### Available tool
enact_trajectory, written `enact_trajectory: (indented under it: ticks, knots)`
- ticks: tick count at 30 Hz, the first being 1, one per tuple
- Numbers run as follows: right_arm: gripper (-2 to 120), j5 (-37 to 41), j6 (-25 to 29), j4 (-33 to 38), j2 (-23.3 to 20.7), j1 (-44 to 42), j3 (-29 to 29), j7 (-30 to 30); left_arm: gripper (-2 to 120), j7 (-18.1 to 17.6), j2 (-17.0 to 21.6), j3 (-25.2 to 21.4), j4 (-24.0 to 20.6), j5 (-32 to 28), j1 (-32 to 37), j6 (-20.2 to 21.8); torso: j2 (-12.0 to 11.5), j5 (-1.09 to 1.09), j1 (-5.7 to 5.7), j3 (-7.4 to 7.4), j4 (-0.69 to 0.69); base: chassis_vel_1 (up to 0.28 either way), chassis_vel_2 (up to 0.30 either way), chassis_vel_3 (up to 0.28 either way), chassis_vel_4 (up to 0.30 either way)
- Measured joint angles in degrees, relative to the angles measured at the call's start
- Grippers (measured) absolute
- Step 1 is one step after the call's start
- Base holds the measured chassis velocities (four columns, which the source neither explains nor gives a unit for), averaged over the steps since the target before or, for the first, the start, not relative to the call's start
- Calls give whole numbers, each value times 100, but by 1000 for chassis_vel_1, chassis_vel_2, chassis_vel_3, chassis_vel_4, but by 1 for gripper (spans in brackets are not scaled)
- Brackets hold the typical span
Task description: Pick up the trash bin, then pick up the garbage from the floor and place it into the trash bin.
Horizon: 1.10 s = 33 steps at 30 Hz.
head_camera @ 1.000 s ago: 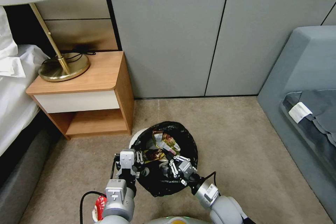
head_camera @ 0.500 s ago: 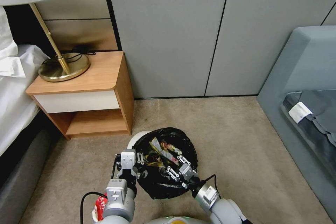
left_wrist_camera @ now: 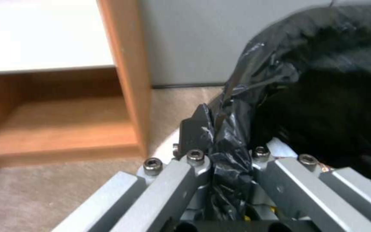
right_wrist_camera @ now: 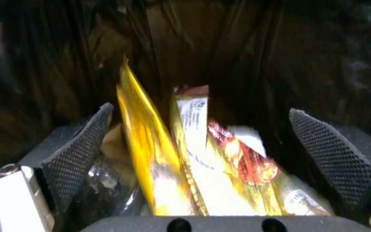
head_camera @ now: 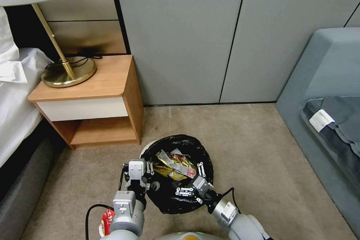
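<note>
The left gripper (head_camera: 150,180) pinches the bag-lined rim of the small round white plastic trash bin with its crinkly black liner (head_camera: 195,148), at the bin's nine o'clock, steadying it just above the carpet. At five o'clock, the right gripper (head_camera: 193,180) hangs spread wide over the mouth, freeing yellow and red wrappers (head_camera: 175,164) now inside the bin.

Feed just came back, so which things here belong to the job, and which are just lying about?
Job: round white plastic trash bin with black bag; yellow and red wrappers; left tool; right tool.
Lying about: wooden nightstand; brass lamp; grey sofa.
</note>
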Motion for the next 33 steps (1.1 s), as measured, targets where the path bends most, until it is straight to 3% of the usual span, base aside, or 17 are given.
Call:
enact_trajectory:
  ticks: [18,29,33]
  knots:
    - [100,-298,465,1451,-357,-452,411,-154,1,-55,-12,5,55,-10,-37,196,0,-1,0,0,-1,0,0,0,0]
    - [100,436,419,2391,-186,-634,672,42,1,-60,-31,12,243,29,-93,206,0,-2,0,0,-1,0,0,0,0]
    - [100,685,431,2698,59,-798,911,349,1,-61,-30,1,276,16,-99,207,0,-2,0,0,-1,0,0,0,0]
